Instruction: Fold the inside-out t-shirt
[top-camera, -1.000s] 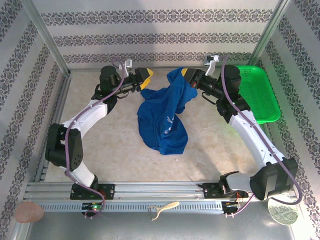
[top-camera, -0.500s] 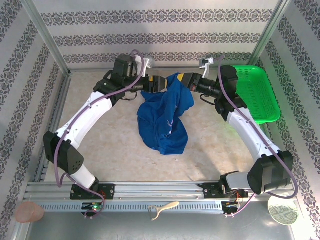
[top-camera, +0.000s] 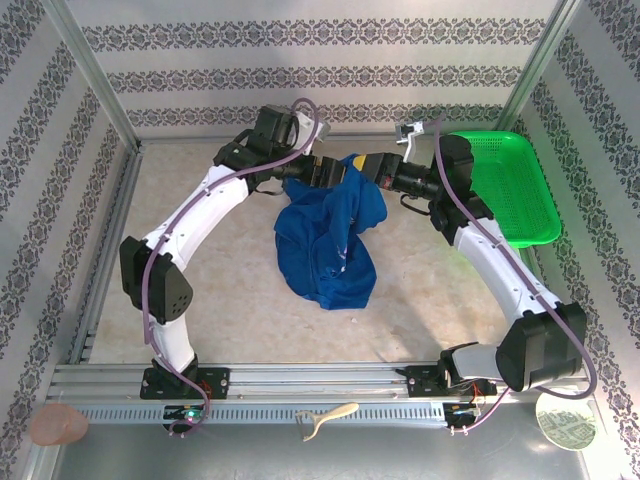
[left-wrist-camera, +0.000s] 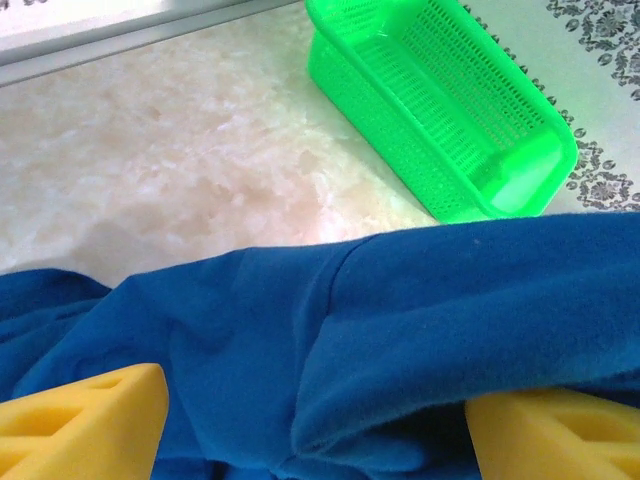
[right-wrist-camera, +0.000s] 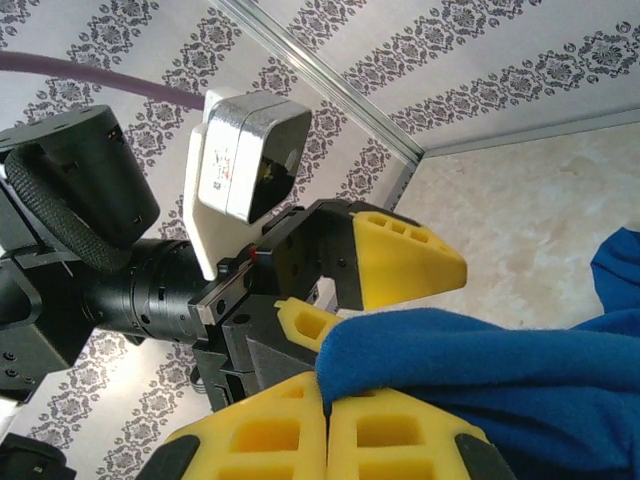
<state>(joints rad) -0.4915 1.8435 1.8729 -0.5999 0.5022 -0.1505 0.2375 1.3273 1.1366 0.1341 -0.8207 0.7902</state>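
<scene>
The inside-out t-shirt (top-camera: 328, 240) was seen in a crumpled royal-blue heap on the desk (top-camera: 220, 270), well to the left of the green basket (top-camera: 515, 190), with its top edge held up off the surface. That raised edge was clamped by the right pincer (top-camera: 368, 165), on the side nearer the basket. In the right wrist view its two yellow fingers (right-wrist-camera: 290, 400) were pressed flat together, and a thick fold of blue cloth was seen coming out from between them.

Right against it, on the side away from the basket, the left pincer (top-camera: 322, 170) was presented, and wide it was spread. In the left wrist view one yellow finger (left-wrist-camera: 90, 420) was placed at each lower corner, with a rolled ridge of the shirt stretched across the gap between them. Nothing was squeezed there: the cloth was straddled, not gripped. The same was shown from the right wrist, where one finger of the left pincer was lifted clear above the tip of the fold and the other was set just beside it.

The two pincers were set nose to nose, almost touching, over the shirt's high point. From there the rest of the garment was draped down and away from the basket, with a small white mark (top-camera: 336, 252) shown on its front. The basket was kept apart from the shirt, with no cloth touching it.
</scene>
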